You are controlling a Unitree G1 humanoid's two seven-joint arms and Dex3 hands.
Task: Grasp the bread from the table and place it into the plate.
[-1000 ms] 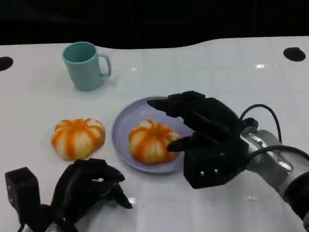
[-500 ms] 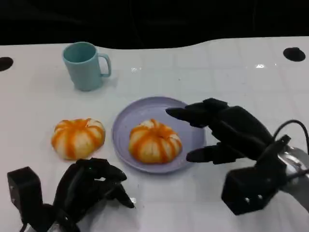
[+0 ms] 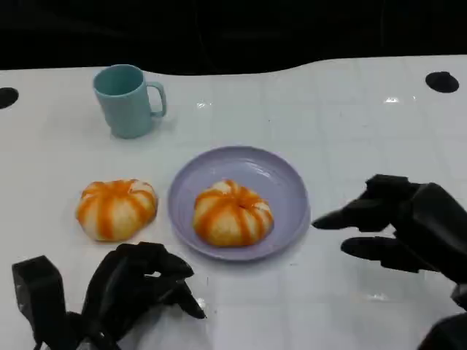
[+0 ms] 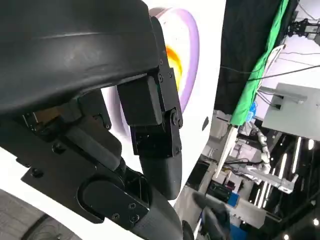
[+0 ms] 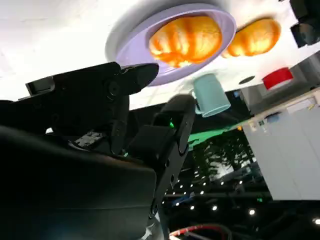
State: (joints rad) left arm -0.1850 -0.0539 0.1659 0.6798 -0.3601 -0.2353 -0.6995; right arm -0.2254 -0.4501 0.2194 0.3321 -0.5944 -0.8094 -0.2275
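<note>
A: What is hidden or cut off?

B: The right hand (image 3: 408, 226) is cut by the lower right edge of the head view, so its wrist is not seen. Its fingers (image 3: 343, 217) are spread and nothing is held between them; they are released. In the right wrist view much is covered by the black shell of that hand (image 5: 115, 135), and the far background is dark and hard to read. In the left wrist view the plate (image 4: 192, 55) is seen only as a thin purple arc behind the fingers (image 4: 155, 145), with a small orange part of the bread (image 4: 173, 62).

A: And the left hand?

B: The left hand (image 3: 135, 284) is seen low in the head view, with fingers curled in over the tabletop (image 3: 328, 117). Nothing is seen inside them, so they are clenched on nothing.

A: What is in the containers?

B: One bread (image 3: 232, 213) is lying in the purple plate (image 3: 292, 182), just ahead of the right fingertips but apart from them. A second bread (image 3: 117, 208) is lying on the tabletop beside the plate, just beyond the left fingers. The teal mug (image 3: 128, 100) is standing upright, well beyond both hands; its inside cannot be seen clearly.
</note>
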